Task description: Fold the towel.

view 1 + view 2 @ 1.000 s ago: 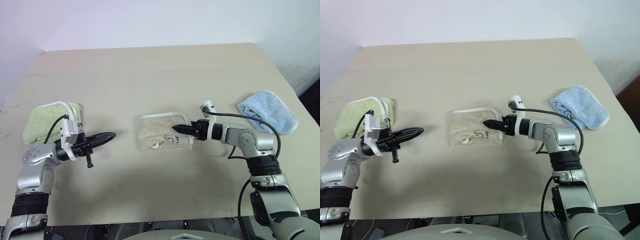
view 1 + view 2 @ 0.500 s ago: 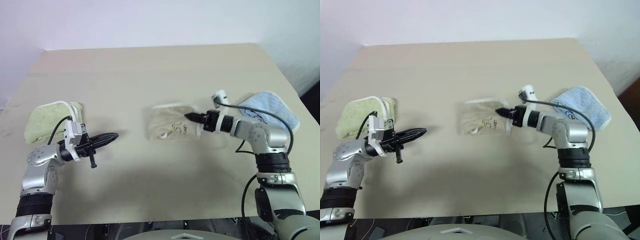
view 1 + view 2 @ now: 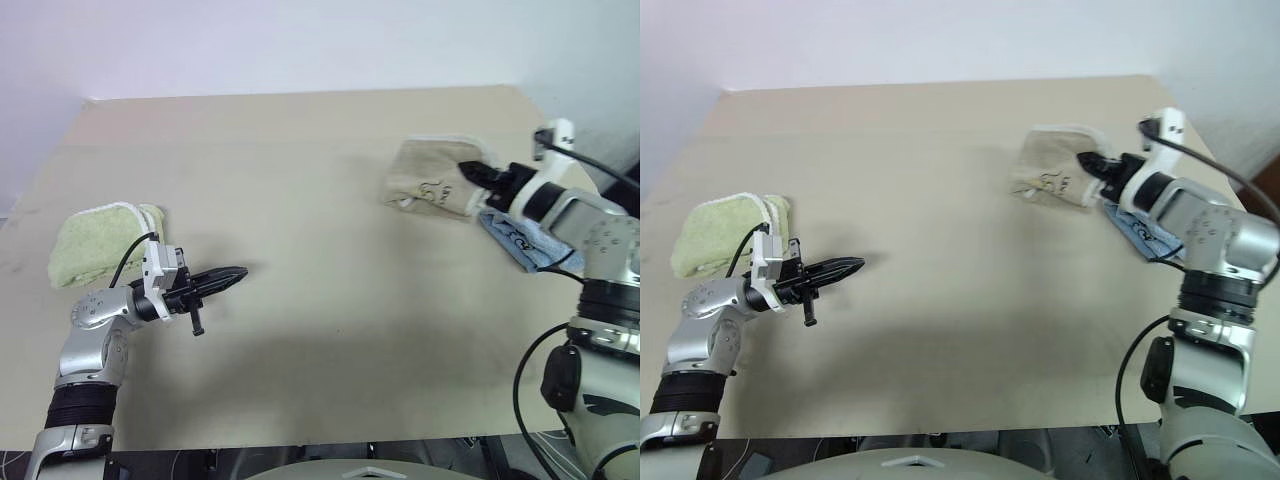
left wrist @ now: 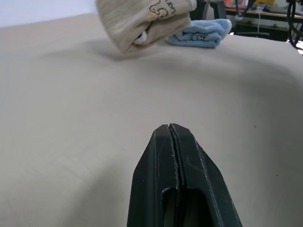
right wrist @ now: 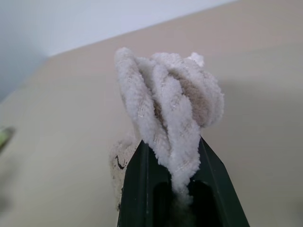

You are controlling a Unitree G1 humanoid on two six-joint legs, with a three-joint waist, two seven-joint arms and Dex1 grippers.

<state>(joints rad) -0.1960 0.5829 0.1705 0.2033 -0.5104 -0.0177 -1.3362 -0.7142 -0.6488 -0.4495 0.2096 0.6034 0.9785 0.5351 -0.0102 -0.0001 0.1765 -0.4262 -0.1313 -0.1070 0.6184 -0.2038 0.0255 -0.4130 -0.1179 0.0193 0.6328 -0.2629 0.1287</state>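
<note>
Towel: folded beige terry towel (image 3: 432, 177) with white corded edging — pinched in right end effector (image 3: 468, 174), lifted off tan surface (image 3: 300, 200).
Left end effector (image 3: 238, 273): fingers together — empty.

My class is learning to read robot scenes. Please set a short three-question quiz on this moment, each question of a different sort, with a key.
1. True or false: the right gripper is shut on the beige towel.
2. Which towel lies by the left arm? A green, B blue, C beige.
3. Fill in: the left gripper is ____ and holds nothing.

Key
1. True; the towel hangs lifted off the table.
2. A, the green towel; the blue towel lies near the right arm.
3. Shut.
</note>
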